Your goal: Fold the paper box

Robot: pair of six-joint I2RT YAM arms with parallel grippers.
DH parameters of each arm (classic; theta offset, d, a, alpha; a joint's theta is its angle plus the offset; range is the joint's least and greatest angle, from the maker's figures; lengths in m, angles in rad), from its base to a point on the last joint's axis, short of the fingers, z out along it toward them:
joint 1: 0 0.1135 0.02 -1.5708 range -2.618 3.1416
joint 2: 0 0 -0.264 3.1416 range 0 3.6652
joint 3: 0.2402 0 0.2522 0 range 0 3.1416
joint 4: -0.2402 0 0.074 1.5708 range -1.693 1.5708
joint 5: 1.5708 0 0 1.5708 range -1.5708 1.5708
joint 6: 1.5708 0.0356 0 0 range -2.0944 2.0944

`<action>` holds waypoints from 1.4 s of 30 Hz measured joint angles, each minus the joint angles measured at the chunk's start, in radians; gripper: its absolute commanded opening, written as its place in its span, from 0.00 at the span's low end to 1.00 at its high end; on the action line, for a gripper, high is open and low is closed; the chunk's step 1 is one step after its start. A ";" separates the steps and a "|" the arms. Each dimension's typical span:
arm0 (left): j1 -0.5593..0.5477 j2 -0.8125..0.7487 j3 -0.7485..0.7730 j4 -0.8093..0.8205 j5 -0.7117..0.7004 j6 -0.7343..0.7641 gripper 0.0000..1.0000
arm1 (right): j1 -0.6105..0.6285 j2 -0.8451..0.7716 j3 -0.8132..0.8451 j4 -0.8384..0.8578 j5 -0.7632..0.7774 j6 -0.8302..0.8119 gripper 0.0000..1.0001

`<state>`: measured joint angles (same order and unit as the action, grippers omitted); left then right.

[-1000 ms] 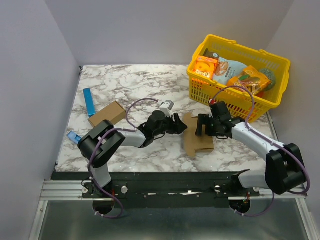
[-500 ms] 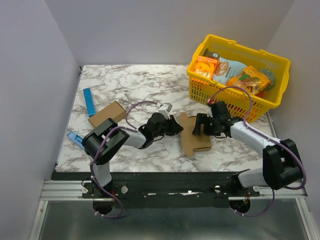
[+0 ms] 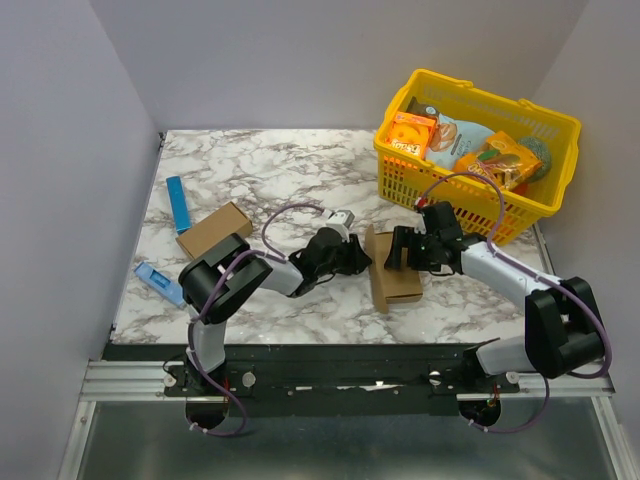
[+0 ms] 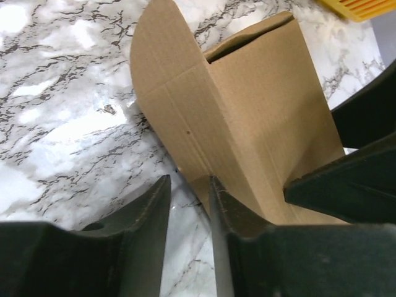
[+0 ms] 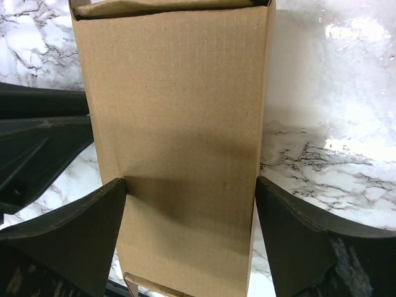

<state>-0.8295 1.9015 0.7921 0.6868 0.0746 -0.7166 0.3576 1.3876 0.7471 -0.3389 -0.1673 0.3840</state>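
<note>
- Because the surface (image 3: 250, 165) is glossy marble, the box could skate or turn on it if it is pushed sideways.
- The basket (image 3: 455, 195) sits at the far right corner, apart from the work, and is unlikely to get in the way.
- The box (image 3: 392, 275) lies just right of the middle, toward the near edge. It is already an oblong tube with one end open.
- The right pincer (image 5: 190, 185) stands wide and straddles the box with a pad against each long side, so it holds the box. Squeezing harder might buckle the thin walls.
- The left pincer (image 4: 189, 180) is narrow. A slit of marble shows between its jaws and nothing is caught there. It sits at the box's left side, at the flap's lower edge.
- The flap (image 4: 167, 80) stands up, curved and not tucked. If the left pincer slips off its edge, the flap would likely spring back. If it pushes too far, the two pincers, which are close together, could knock.
</note>
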 measured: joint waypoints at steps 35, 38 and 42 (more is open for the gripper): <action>0.092 -0.468 -0.353 -0.140 -0.067 0.025 0.97 | 0.058 0.059 0.021 0.046 -0.235 -0.130 1.00; 0.120 -0.599 -0.380 -0.185 -0.071 0.052 0.99 | 0.088 0.063 0.053 0.043 -0.230 -0.134 1.00; 0.186 -0.670 -0.381 -0.192 -0.028 0.093 0.99 | 0.108 -0.005 0.066 0.018 -0.128 -0.130 1.00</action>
<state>-0.6434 1.2312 0.4114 0.4953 0.0467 -0.6231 0.4660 1.3823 0.8127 -0.3206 -0.2951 0.2535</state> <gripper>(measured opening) 0.985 0.997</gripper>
